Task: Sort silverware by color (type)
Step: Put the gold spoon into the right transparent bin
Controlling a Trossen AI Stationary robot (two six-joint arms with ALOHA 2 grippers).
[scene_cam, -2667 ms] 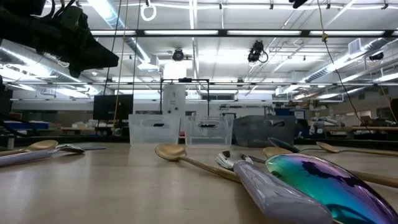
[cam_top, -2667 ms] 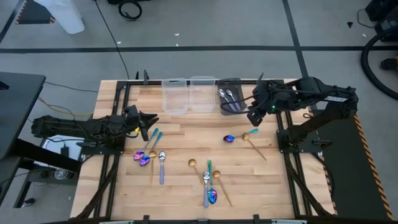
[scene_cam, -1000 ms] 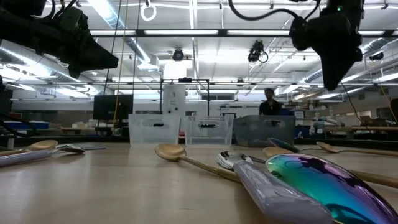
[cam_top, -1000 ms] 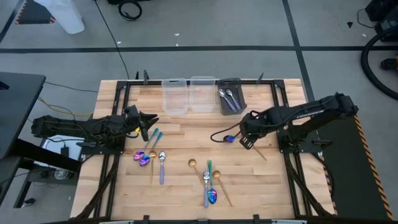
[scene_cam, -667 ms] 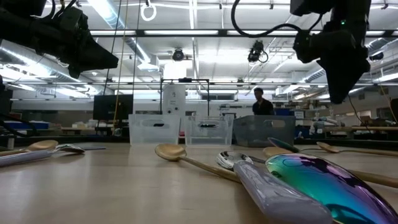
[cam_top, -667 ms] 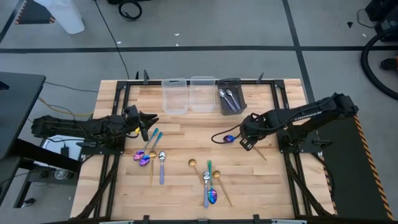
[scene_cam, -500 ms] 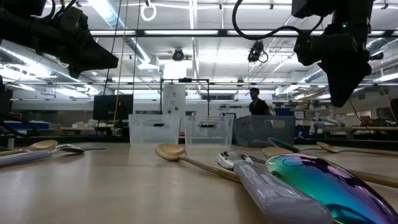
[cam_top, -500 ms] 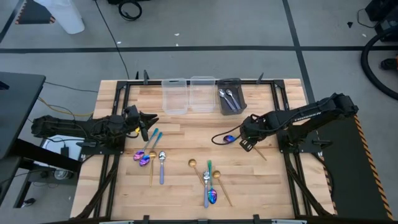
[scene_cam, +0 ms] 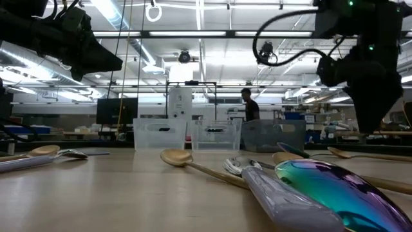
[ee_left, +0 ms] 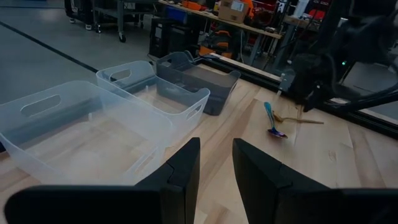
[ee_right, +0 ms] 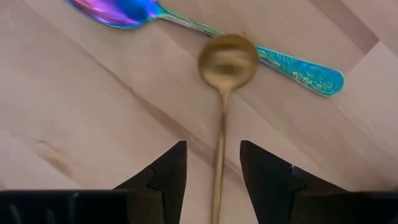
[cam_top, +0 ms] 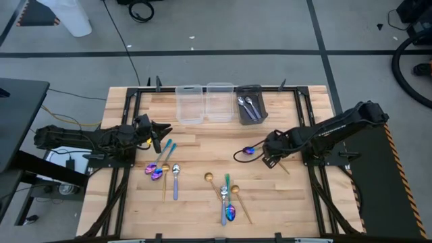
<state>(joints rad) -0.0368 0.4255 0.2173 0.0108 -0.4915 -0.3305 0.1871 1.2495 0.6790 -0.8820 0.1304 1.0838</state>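
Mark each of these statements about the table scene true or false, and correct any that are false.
1. The dark grey bin holds silver spoons. True.
2. The right gripper is shut on the gold spoon. False: its fingers stand open on either side of the handle, not closed on it.
3. The gold spoon's bowl lies across the blue-purple spoon. True.
4. The two clear bins each hold spoons. False: both look empty.
5. The left gripper holds a spoon. False: it holds nothing, near the table's left edge.

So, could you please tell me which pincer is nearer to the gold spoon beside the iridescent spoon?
The right pincer hangs right over that gold spoon, open astride its handle; the left pincer waits across the table.
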